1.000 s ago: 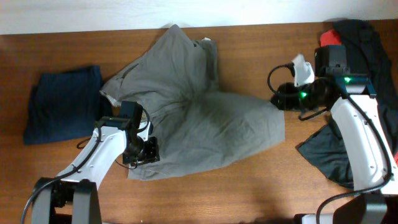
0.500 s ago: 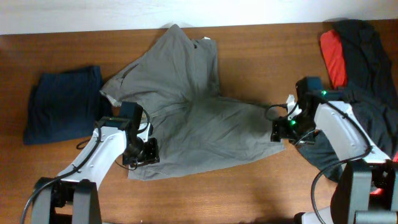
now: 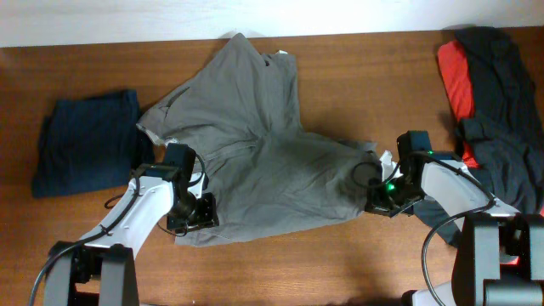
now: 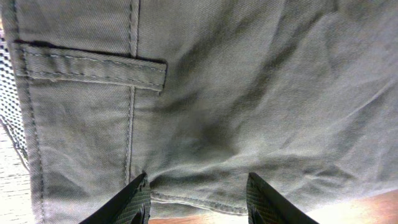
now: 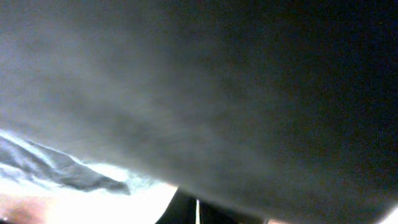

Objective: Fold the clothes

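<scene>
Centrally, grey-khaki shorts (image 3: 255, 144) lie spread, the white mesh lining at left showing. Left gripper (image 4: 199, 196): fingers parted over the hem (image 4: 186, 200). Right gripper (image 3: 374, 202) clamps the shorts' right edge.

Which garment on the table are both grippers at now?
The grey-khaki shorts in the middle: the left gripper is at their front hem, the right gripper at their side edge. The navy garment and the black-and-red pile lie apart.

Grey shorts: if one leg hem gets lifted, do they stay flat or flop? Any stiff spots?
Likely floppy: the shorts lie in soft creases, so a lifted hem should drape and drag the rest along. Probably light for their spread. The stitched seams and pocket flap look thicker, so folds may resist slightly there.
</scene>
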Controlling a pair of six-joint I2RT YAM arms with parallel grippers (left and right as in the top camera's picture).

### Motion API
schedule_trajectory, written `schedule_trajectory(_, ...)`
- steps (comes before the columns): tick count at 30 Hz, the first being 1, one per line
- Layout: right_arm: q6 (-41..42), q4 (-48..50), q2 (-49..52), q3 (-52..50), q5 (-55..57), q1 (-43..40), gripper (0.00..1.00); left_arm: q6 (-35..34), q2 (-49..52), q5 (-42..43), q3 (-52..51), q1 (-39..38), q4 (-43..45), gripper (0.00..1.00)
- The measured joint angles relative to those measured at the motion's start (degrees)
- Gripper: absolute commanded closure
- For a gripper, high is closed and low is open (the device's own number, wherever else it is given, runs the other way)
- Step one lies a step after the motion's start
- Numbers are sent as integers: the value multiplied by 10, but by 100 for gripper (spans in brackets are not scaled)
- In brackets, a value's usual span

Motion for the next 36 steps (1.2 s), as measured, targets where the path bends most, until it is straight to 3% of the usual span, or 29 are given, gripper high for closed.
schedule_trajectory(2, 0, -1, 0, 0, -10, 0, 96, 0, 0, 0, 0, 0, -1, 50)
schedule_trajectory(5, 0, -42, -5, 3, -18, 0, 96, 1, 0, -6, 0, 0, -10, 63)
schedule_trajectory(9, -42, -257, -28, 55, -62, 6, 96, -1, 0, -39, -1, 0, -17, 63)
schedule_trajectory(11, -55, -288, -34, 56, -68, 16, 96, -5, 0, -49, -2, 4, -16, 63)
schedule_trajectory(15, -42, -293, -34, 57, -50, 42, 96, -11, 0, -59, -2, 39, -15, 63)
schedule_trajectory(21, 92, -259, -34, 57, 60, 45, 95, -13, 0, -63, -1, 116, -16, 63)
schedule_trajectory(29, 76, -241, -37, 57, 77, 45, 82, 0, 0, -12, 76, 146, -10, 61)
schedule_trajectory(32, 68, -223, -76, 59, 77, 45, 59, 2, 0, 13, 135, 136, 20, 56)
schedule_trajectory(34, 68, -199, -116, 62, 75, 45, 52, 2, 0, 24, 153, 122, 87, 55)
schedule_trajectory(36, 65, -176, -146, 66, 74, 45, 52, 2, 0, 30, 160, 108, 123, 55)
